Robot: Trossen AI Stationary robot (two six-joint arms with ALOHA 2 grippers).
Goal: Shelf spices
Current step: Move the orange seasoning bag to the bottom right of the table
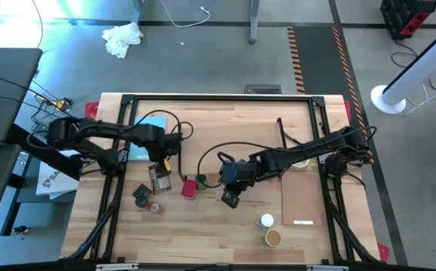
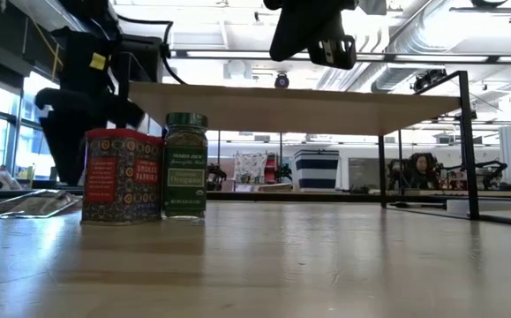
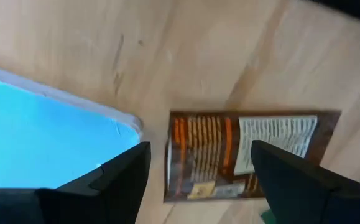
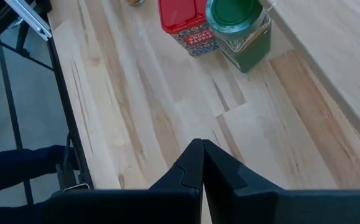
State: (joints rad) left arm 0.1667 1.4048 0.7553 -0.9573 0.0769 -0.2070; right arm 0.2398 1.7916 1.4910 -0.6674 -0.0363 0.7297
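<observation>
Hovering with fingers spread over the flat brown orange-labelled spice packet (image 3: 248, 155) beside the light-blue pad (image 3: 43, 137), the left gripper (image 3: 198, 180) seems lined up to grasp; right gripper (image 4: 203, 163) waits closed, empty, near the red tin (image 4: 183, 22).

red tin (image 2: 121, 175) touching green-lidded jar (image 2: 185, 165) | both upright on table (image 2: 281, 265) | shelf (image 2: 299, 97) plank overhead

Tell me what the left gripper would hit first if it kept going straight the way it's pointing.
Probably the brown-labelled spice packet lying flat on the table: it sits between the open left gripper's fingers, beside the light-blue pad.
</observation>
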